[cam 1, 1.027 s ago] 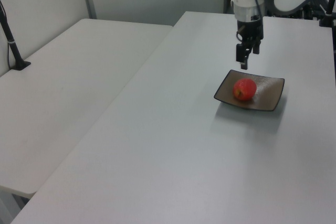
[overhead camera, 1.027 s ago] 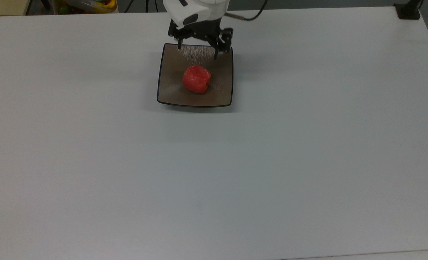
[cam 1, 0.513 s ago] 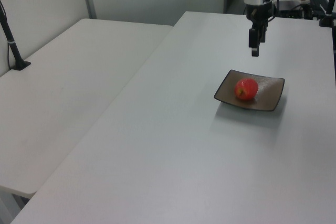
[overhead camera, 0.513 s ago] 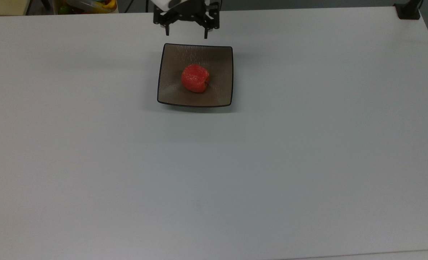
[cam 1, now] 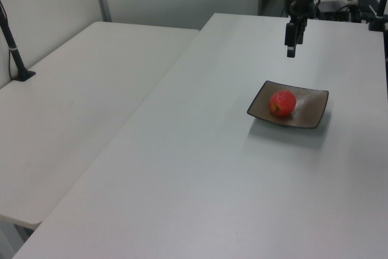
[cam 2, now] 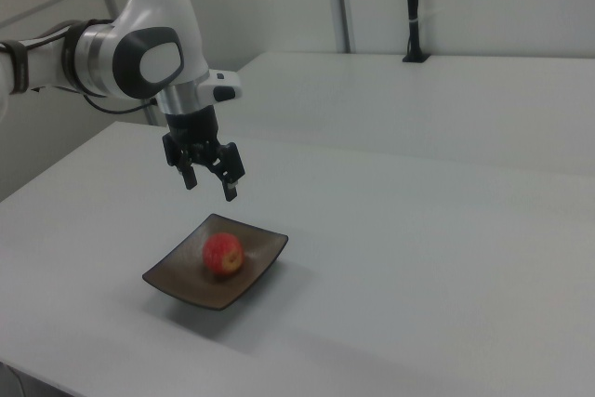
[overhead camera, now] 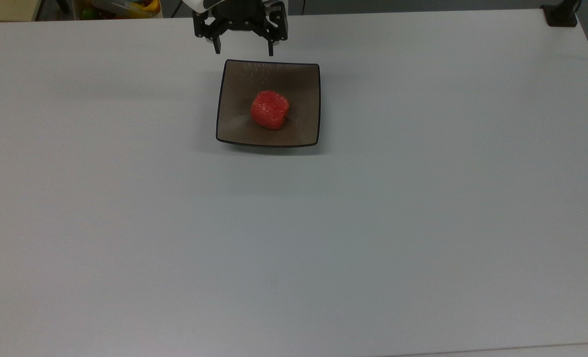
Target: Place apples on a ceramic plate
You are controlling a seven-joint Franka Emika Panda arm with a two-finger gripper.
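The small red apple (overhead camera: 270, 109) is seen resting centrally on the square glossy brown ceramic plate (overhead camera: 235, 88) on the white desk (overhead camera: 323, 223); the black two-finger pincer (overhead camera: 243, 50), spread and empty, is held above the plate's far edge, suggesting placement is done.

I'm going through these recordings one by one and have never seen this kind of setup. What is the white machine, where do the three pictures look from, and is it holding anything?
The white machine is a robot arm ending in a black two-finger gripper. All three pictures show one moment. The top view looks down on the white table; the left view and the right view look across it from opposite sides. On the table sits a square brown ceramic plate with a dark rim, and a small red apple rests near its middle. The gripper hangs in the air above the table, beyond the plate's far edge in the top view, apart from the apple. Its fingers are spread open and hold nothing. So the apple already lies on the plate.
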